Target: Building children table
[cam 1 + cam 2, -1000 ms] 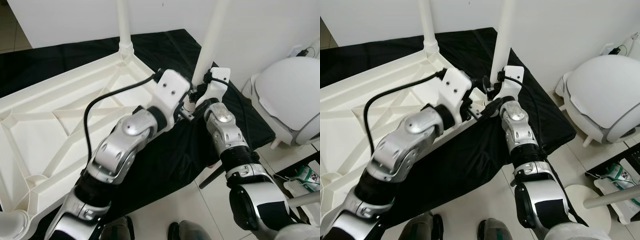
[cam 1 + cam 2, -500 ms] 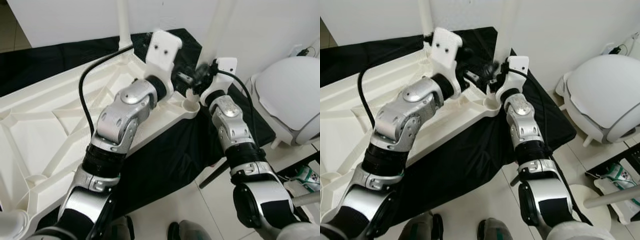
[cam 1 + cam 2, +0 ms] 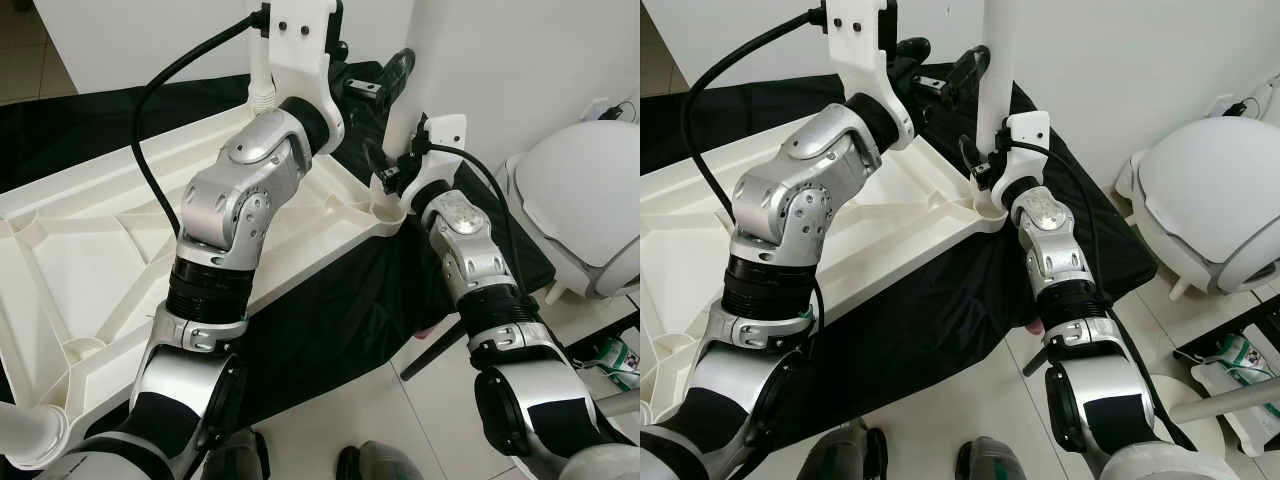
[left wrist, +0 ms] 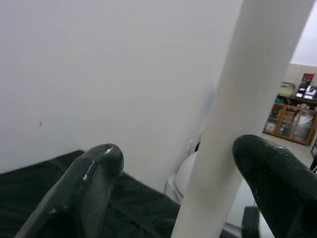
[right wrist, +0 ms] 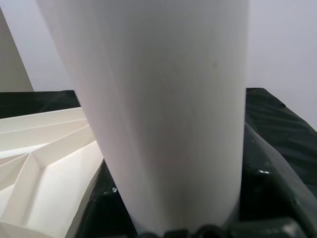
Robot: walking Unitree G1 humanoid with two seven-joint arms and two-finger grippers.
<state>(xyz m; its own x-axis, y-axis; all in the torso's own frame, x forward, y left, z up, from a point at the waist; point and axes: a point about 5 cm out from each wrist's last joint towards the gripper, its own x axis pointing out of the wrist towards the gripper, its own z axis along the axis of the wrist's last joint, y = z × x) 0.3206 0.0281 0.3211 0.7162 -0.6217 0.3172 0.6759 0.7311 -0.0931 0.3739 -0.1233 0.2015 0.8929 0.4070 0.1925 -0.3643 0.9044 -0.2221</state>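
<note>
Risk: white round plastic table leg (image 3: 995,60) tilting in corner socket | right gripper (image 3: 980,165) clamps leg base | left gripper (image 3: 940,75) spread wide around leg higher up

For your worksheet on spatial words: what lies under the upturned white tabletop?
A black cloth lies under the tabletop, spread over a table. What the cloth covers beneath the tabletop's middle is hidden.

A black cloth (image 3: 330,320) covers a table, with a white domed appliance (image 3: 585,215) beside it.
</note>
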